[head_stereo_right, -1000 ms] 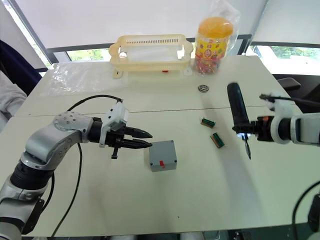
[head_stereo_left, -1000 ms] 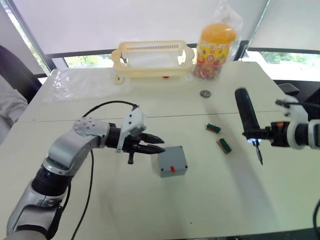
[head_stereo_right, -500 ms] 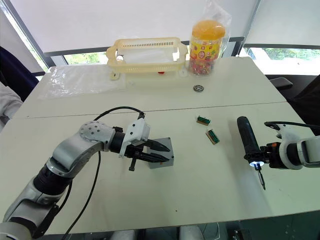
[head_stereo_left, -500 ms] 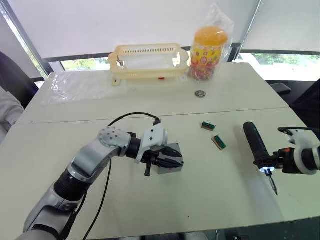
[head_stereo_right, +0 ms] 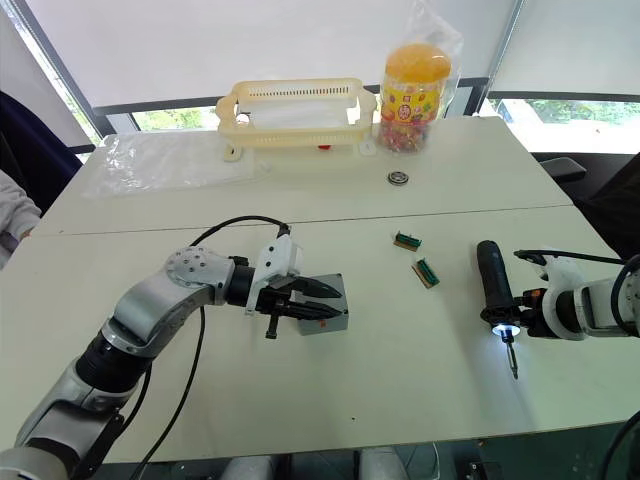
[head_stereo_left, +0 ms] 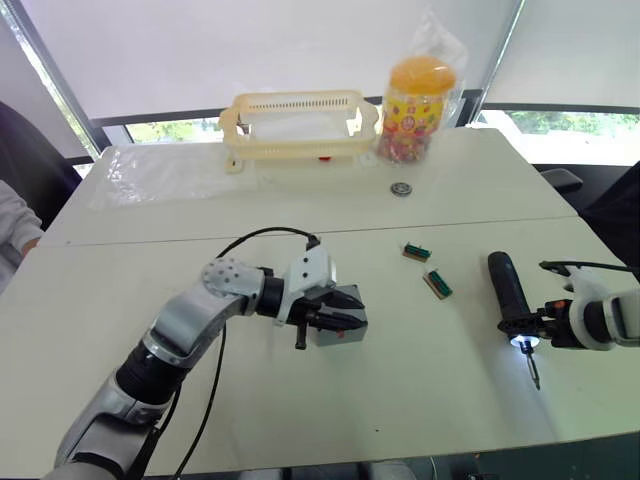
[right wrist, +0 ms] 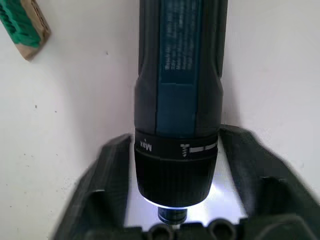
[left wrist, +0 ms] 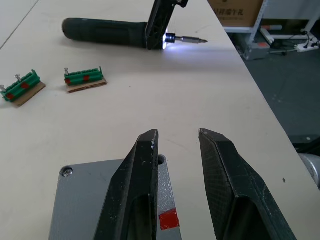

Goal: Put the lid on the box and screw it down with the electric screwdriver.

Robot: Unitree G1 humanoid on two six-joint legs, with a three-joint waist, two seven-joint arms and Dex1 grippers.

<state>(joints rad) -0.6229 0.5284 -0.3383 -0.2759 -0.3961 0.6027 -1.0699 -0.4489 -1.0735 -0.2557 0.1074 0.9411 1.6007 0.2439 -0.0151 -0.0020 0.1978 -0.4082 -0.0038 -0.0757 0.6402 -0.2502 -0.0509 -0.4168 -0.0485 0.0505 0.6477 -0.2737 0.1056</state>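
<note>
The box (head_stereo_right: 322, 305) sits in the middle of the surface (head_stereo_right: 400, 400), with the lid (left wrist: 90, 200) already on top. It looks light, hard and a bit slippery, so hold it by its sides. The left claw (left wrist: 175, 145) hangs over it, nearly closed. On the right, the right claw (head_stereo_right: 520, 320) opens around the electric screwdriver (head_stereo_right: 493, 288). It is long, with its lit tip pointing near and its handle pointing far.

I see a wide cream-white table (head_stereo_right: 420, 390) with a thin seam running straight across it. Behind its far edge, pale roller blinds (head_stereo_right: 250, 40) cover dark-framed windows (head_stereo_right: 175, 118), leaving a low strip of bright daylight and greenery. Through the left wrist camera, grey floor (left wrist: 280, 80) lies beyond the table edge, with a brown cardboard carton (left wrist: 235, 7) standing on a white rack.
</note>
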